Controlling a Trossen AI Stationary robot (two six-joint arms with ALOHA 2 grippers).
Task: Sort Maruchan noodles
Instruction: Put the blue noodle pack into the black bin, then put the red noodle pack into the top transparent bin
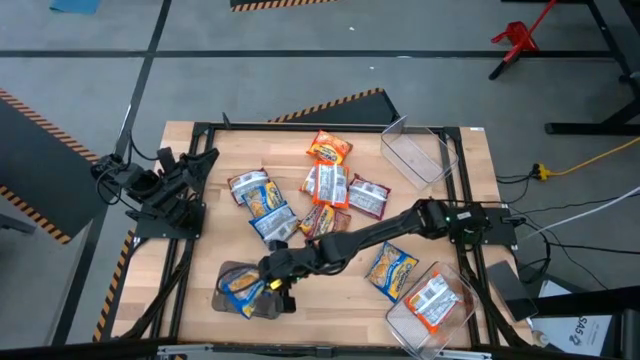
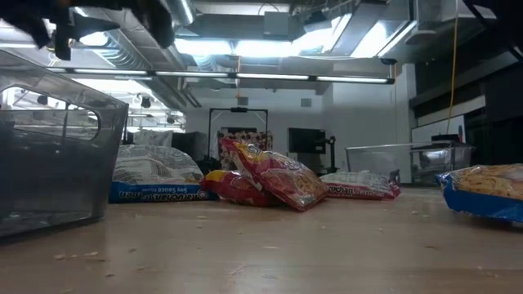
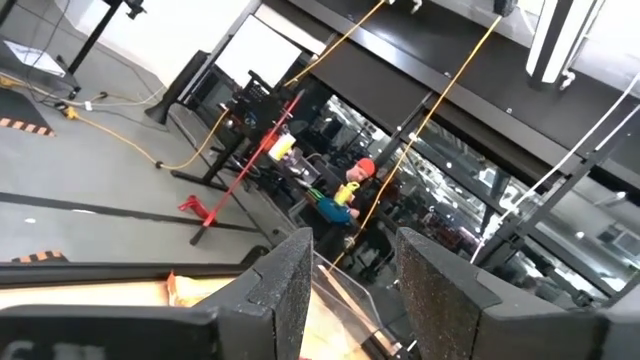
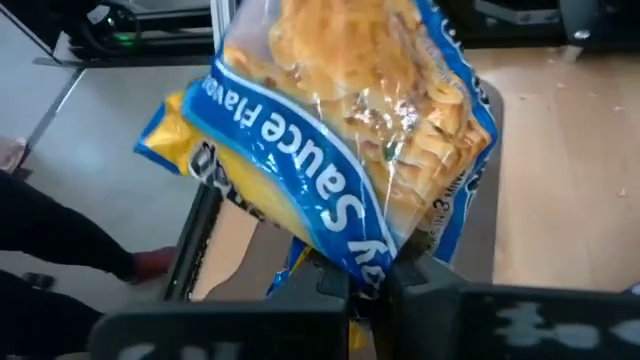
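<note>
Pinched between the right gripper's (image 4: 368,285) closed fingers, a blue-yellow packet (image 4: 350,140) hangs over the grey tray (image 1: 225,272), one red-white packet (image 1: 433,300) is binned, while roughly nine packets (image 1: 325,185) remain scattered; the left gripper (image 3: 350,290) waits spread.

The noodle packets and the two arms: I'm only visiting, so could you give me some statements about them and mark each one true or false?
1. The right gripper is shut on a blue-and-yellow packet. True.
2. That packet is held over the clear bin at the table's far right corner. False: it is over the dark bin at the near left.
3. The left arm is reaching into the pile of packets. False: the left gripper waits at the table's left edge, its fingers apart.
4. The clear bin at the near right holds a red-and-white packet. True.
5. The far right bin is full of packets. False: none show in it.
</note>
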